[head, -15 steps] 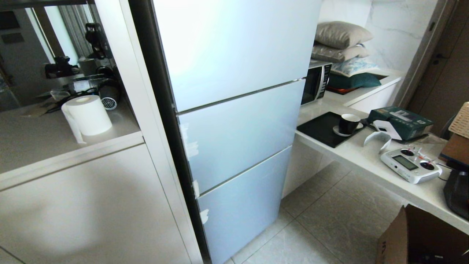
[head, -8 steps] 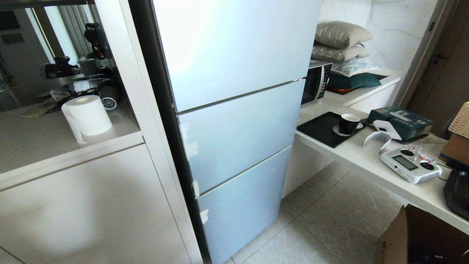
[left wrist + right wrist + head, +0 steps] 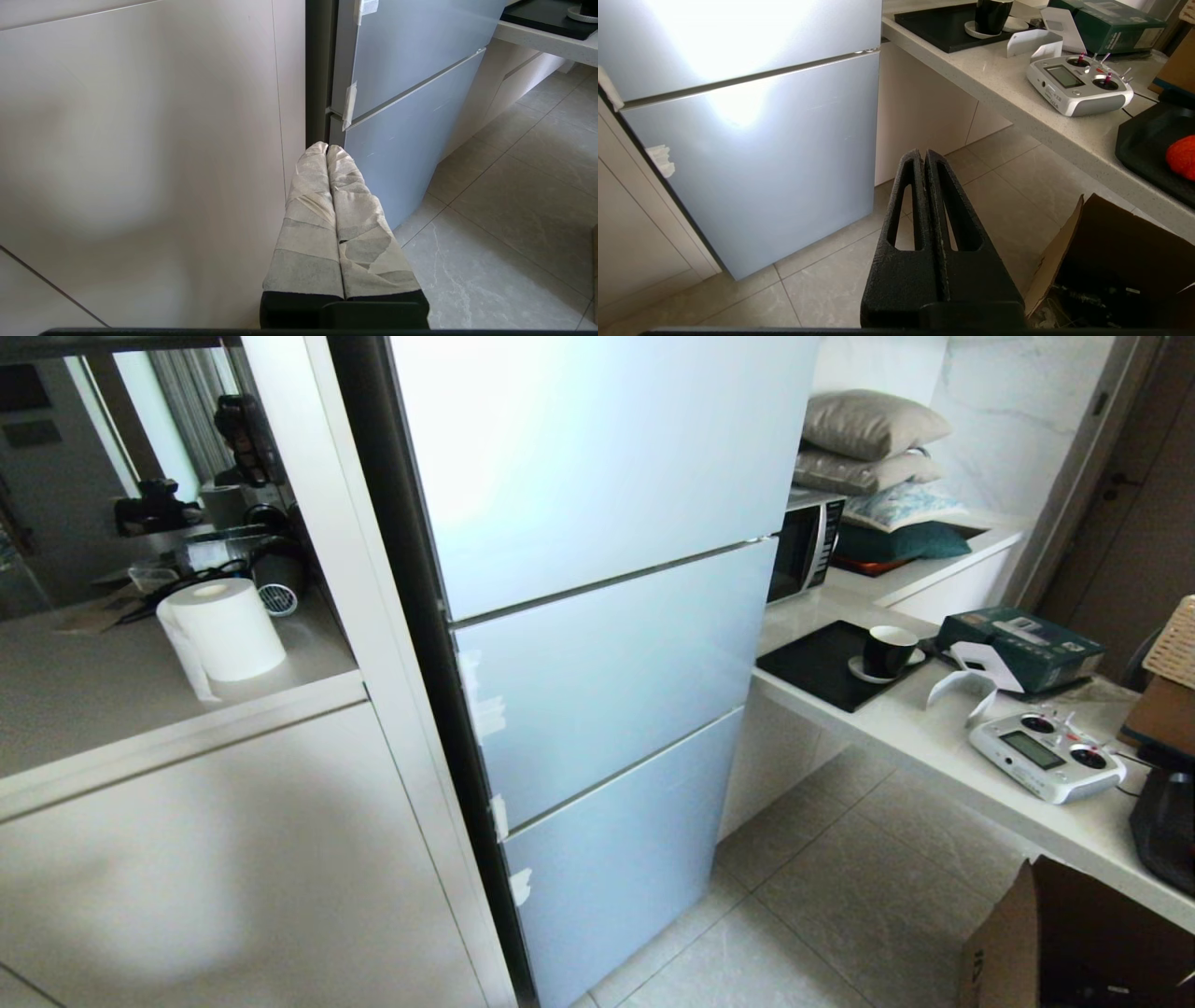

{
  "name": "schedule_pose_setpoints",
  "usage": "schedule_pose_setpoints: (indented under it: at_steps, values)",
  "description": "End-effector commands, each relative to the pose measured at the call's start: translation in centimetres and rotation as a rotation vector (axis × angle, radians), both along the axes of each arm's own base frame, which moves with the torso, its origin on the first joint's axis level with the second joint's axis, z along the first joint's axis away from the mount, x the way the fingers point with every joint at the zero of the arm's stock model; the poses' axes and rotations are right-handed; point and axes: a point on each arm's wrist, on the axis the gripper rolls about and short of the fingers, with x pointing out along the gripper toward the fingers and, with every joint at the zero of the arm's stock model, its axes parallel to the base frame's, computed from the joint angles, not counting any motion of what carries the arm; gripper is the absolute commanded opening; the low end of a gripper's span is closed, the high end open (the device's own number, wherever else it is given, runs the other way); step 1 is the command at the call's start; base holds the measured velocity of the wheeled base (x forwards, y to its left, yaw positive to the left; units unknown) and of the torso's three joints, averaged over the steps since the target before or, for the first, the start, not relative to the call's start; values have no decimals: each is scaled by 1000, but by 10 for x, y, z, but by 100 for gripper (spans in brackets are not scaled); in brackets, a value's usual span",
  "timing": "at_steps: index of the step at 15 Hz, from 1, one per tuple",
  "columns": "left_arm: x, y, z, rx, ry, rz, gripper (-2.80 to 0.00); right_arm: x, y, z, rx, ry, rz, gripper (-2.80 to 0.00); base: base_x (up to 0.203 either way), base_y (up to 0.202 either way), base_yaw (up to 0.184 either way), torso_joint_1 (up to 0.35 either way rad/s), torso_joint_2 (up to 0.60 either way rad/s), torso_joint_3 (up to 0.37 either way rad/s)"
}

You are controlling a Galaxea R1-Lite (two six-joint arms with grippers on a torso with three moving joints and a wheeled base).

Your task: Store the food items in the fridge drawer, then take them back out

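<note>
I stand before the closed fridge (image 3: pixel 597 644), all three of its pale blue fronts shut, so the fridge drawer is hidden inside and the task, by my judgement, has not yet begun. On the white counter (image 3: pixel 1017 100) to my right, one red food item (image 3: pixel 1183 156) lies on a black tray (image 3: pixel 1143 144) at the picture's edge; the second is out of sight. My left gripper (image 3: pixel 328 148) and right gripper (image 3: pixel 923 153) both hang low, fingers pressed together and empty, so next I must open a fridge door.
</note>
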Motion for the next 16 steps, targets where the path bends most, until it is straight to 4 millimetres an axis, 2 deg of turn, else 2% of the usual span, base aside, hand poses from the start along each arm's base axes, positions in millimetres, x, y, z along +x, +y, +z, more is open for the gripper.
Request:
schedule_pose_setpoints:
  at_steps: [1,16]
  values:
    - [0,0,0,0,2,1,-280,0,0,0,-12,2,3,-280,0,0,0,0,0,0]
    - [0,0,0,0,3,1,-280,0,0,0,-48,1,10,-280,0,0,0,0,0,0]
